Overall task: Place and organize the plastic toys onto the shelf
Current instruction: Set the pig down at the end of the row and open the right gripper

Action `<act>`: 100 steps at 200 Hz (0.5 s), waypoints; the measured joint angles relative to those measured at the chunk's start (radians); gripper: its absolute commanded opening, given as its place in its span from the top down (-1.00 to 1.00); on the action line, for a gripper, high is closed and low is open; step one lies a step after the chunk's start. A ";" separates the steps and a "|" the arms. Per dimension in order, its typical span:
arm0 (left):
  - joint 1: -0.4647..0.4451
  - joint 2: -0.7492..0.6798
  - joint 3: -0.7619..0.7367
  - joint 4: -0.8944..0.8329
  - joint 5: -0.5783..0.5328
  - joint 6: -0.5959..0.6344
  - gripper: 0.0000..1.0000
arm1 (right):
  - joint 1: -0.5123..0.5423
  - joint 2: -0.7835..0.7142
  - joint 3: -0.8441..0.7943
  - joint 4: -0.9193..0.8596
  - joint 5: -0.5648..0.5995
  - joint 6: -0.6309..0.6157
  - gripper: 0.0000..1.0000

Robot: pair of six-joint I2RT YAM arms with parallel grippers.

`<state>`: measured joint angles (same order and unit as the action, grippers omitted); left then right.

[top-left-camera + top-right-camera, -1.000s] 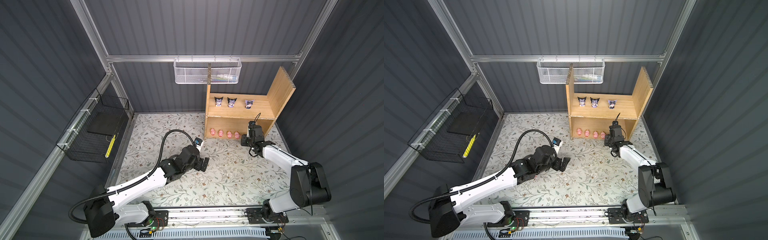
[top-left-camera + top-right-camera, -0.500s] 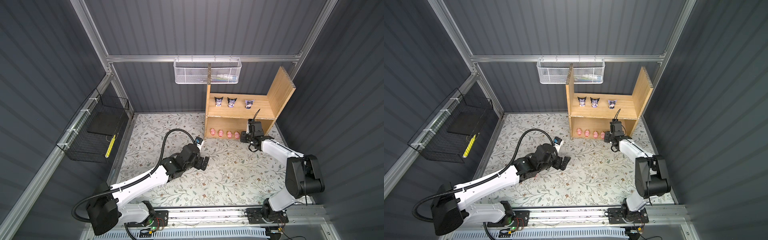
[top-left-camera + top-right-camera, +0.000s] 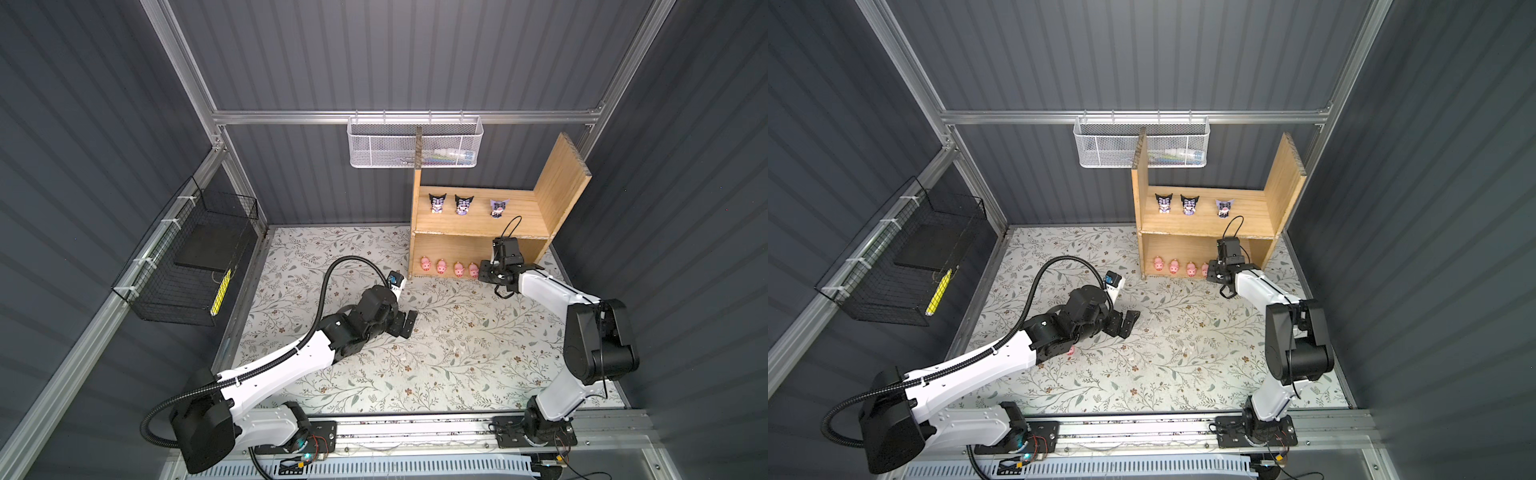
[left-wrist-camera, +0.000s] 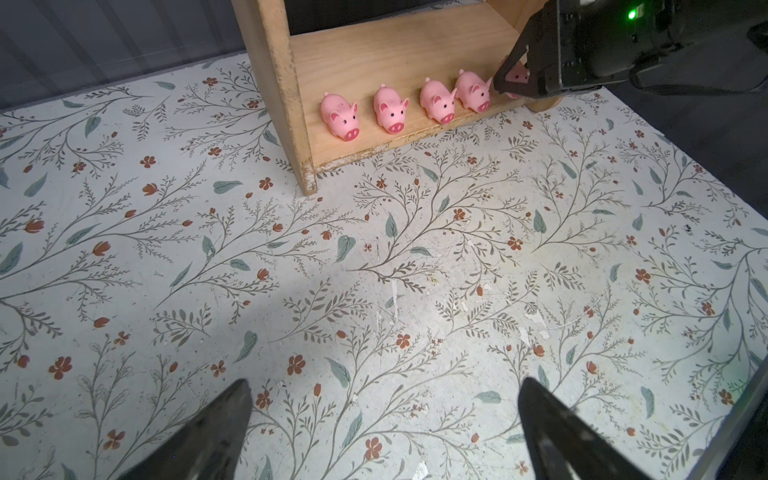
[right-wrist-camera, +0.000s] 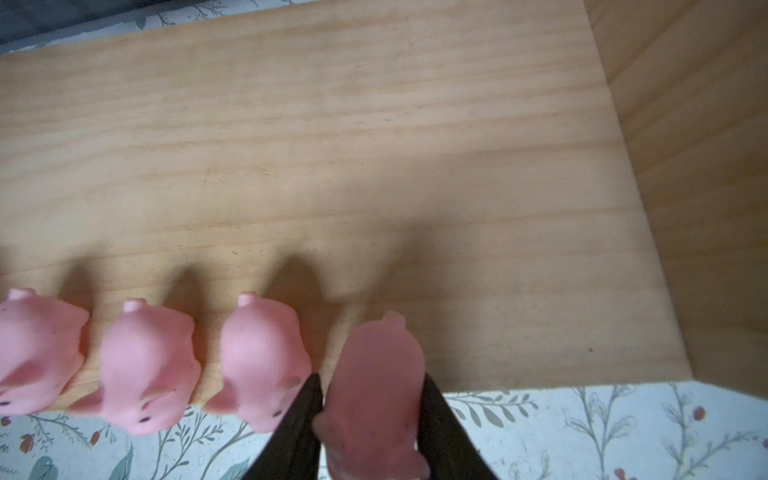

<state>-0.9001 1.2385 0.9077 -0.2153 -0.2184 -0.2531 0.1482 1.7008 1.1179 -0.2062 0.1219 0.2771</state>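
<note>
Bracketing a small pink plastic pig (image 5: 374,374) at the front edge of the lower level of the light wooden two-level shelf (image 3: 457,226), the right gripper (image 5: 370,384) has its black fingers (image 5: 440,428) close on both flanks. Clamped or let go: cannot tell. Four matching pink pigs (image 4: 390,110) stand in a row just beside it, snouts outward. Three horned-hood figurines (image 3: 463,204) stand on the upper level. The left gripper (image 4: 382,395) is spread wide and empty over the floral mat (image 4: 374,270). A sixth pink pig (image 3: 1072,351) lies on the mat, well apart from the shelf.
</note>
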 measured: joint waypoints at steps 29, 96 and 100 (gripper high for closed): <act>0.003 -0.016 0.000 0.000 0.000 0.000 -0.99 | 0.000 0.019 0.020 -0.016 0.010 0.004 0.33; 0.007 -0.040 0.000 -0.001 -0.001 0.007 -0.99 | 0.000 0.032 0.044 -0.060 0.035 0.004 0.27; 0.007 -0.041 0.000 -0.001 -0.001 0.007 -0.99 | 0.000 0.032 0.045 -0.062 0.036 0.004 0.26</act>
<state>-0.8928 1.1976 0.9077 -0.2165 -0.2195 -0.2459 0.1482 1.7329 1.1629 -0.2680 0.1581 0.2810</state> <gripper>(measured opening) 0.997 0.362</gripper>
